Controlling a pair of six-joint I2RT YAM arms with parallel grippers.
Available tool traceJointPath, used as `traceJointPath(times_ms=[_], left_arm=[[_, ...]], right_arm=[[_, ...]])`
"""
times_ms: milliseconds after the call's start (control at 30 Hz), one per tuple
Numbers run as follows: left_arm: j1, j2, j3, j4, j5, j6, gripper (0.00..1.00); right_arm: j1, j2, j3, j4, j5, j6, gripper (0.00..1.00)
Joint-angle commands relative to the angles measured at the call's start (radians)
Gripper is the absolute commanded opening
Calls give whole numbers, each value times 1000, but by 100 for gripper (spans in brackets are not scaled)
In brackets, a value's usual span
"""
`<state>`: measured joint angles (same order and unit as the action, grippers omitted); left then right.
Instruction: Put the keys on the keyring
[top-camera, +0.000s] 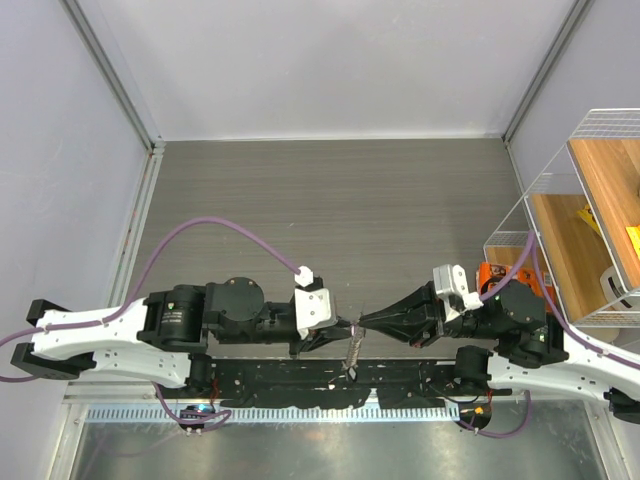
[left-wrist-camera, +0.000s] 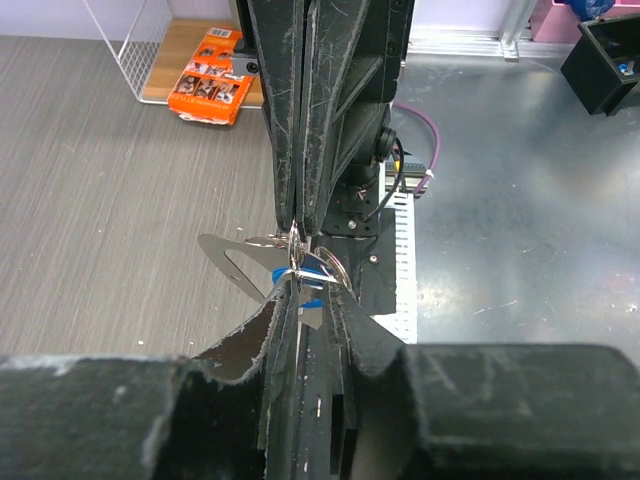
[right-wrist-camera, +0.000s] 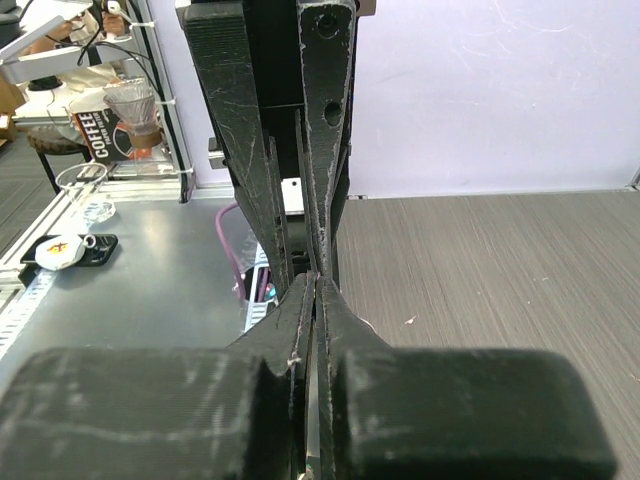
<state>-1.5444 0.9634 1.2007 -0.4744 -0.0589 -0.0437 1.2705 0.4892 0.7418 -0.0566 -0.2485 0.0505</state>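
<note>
Left jaws at frame bottom flank the blue key (left-wrist-camera: 310, 273); whether gripping, I can't tell. Right jaws above clench the keyring (left-wrist-camera: 336, 268), likely steadying it for threading.

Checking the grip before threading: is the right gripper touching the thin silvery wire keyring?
Touching. Left wrist view shows the right gripper closed on the thin silvery wire keyring, next to the blue-headed key.

One keyring (top-camera: 353, 353), one orange packet (left-wrist-camera: 205, 77)
</note>
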Motion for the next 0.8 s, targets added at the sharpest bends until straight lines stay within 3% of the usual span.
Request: traceJointPath(times_ms=[0,267,767], left_arm=[[0,-20,-4,59,1,5,19],[0,-25,-1,65,-48,2,8],[0,-31,-3,102,-82,4,0]], right_arm=[[4,-1,10,115,12,11,5],[6,-3,1,136,-2,17,5],[6,-15,-65,256,-11,29,5]])
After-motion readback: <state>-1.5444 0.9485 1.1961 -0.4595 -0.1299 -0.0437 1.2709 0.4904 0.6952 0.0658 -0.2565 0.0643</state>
